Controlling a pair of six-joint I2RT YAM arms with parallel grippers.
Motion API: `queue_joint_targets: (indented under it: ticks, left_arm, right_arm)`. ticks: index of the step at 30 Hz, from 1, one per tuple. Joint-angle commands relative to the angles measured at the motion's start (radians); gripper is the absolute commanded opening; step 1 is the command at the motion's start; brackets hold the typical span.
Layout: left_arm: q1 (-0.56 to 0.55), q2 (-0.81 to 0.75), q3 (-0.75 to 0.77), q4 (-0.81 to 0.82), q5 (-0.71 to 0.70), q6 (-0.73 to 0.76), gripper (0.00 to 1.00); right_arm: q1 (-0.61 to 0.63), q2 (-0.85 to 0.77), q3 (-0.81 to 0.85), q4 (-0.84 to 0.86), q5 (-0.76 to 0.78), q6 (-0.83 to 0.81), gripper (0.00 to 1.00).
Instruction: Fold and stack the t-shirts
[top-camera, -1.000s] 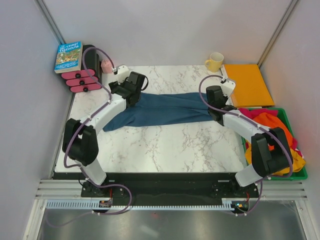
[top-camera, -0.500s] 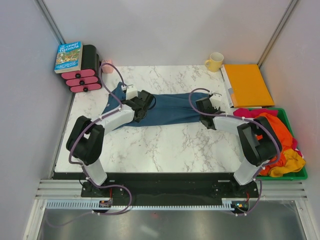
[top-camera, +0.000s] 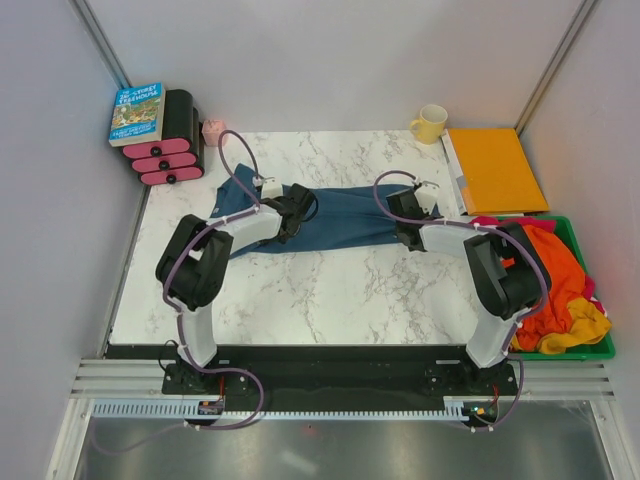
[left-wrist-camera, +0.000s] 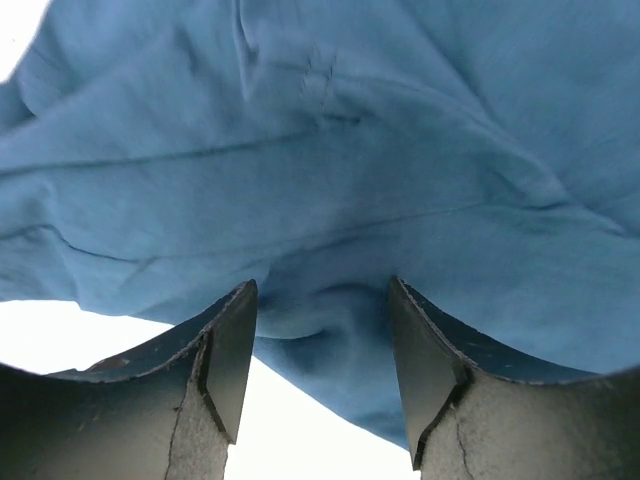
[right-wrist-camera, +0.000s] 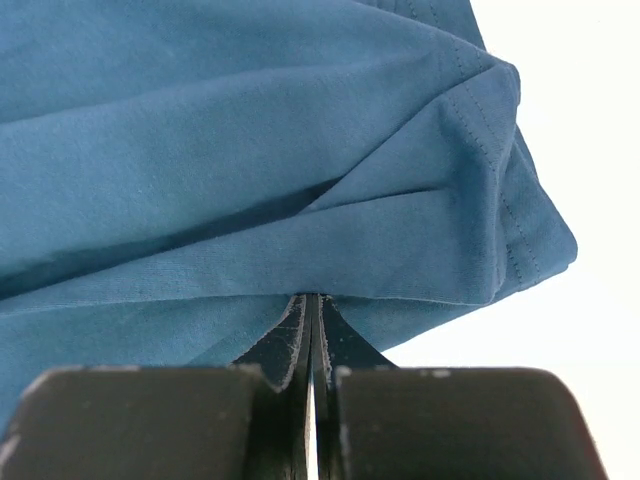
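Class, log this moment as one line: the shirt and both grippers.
shirt: spread on table | left gripper: open, astride a fold | right gripper: shut on shirt edge

both wrist views crop the teal t-shirt (left-wrist-camera: 330, 150) at their edges. you cannot confirm whether the left gripper (left-wrist-camera: 322, 290) presses the fold between its fingers. right gripper (right-wrist-camera: 312, 300) tips vanish under the hem. right arm (top-camera: 500, 275) hides part of the binned t-shirts (top-camera: 560, 258). book (top-camera: 137, 112) title illegible.

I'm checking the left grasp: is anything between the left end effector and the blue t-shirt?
Nothing visible: a fold of the blue t-shirt fills the gap between the fingers of the left end effector.
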Motion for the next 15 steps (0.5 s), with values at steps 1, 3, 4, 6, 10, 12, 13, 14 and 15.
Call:
queue_joint_targets:
  ticks: [1,3,4,6,10,12,13,14,15]
  left_arm:
    - [0.004,-0.018,-0.027,-0.036,0.024,-0.099,0.61]
    - [0.004,-0.037,-0.062,-0.06,0.039,-0.123,0.6]
    - [0.004,-0.046,-0.076,-0.071,0.044,-0.147,0.6]
    - [0.001,-0.084,-0.131,-0.086,0.054,-0.168,0.59]
    - [-0.015,-0.164,-0.234,-0.114,0.056,-0.23,0.59]
    - [-0.024,-0.199,-0.277,-0.132,0.061,-0.249,0.59]
    - [-0.027,-0.233,-0.289,-0.144,0.062,-0.269,0.59]
    - [-0.031,-0.25,-0.3,-0.17,0.059,-0.281,0.59]
    - [-0.041,-0.265,-0.323,-0.184,0.056,-0.292,0.59]
  right_arm:
    - [-0.004,-0.013,-0.074,-0.031,-0.073,0.05,0.0]
    - [-0.004,-0.032,-0.103,-0.043,-0.087,0.058,0.0]
    - [-0.004,-0.054,-0.113,-0.049,-0.094,0.061,0.0]
    - [-0.004,-0.084,-0.154,-0.052,-0.119,0.072,0.0]
    - [0.005,-0.179,-0.223,-0.057,-0.151,0.087,0.0]
    - [0.013,-0.208,-0.26,-0.071,-0.156,0.093,0.0]
    - [0.027,-0.237,-0.269,-0.077,-0.156,0.096,0.0]
    - [0.031,-0.251,-0.291,-0.085,-0.156,0.101,0.0]
    - [0.039,-0.277,-0.301,-0.097,-0.157,0.104,0.0]
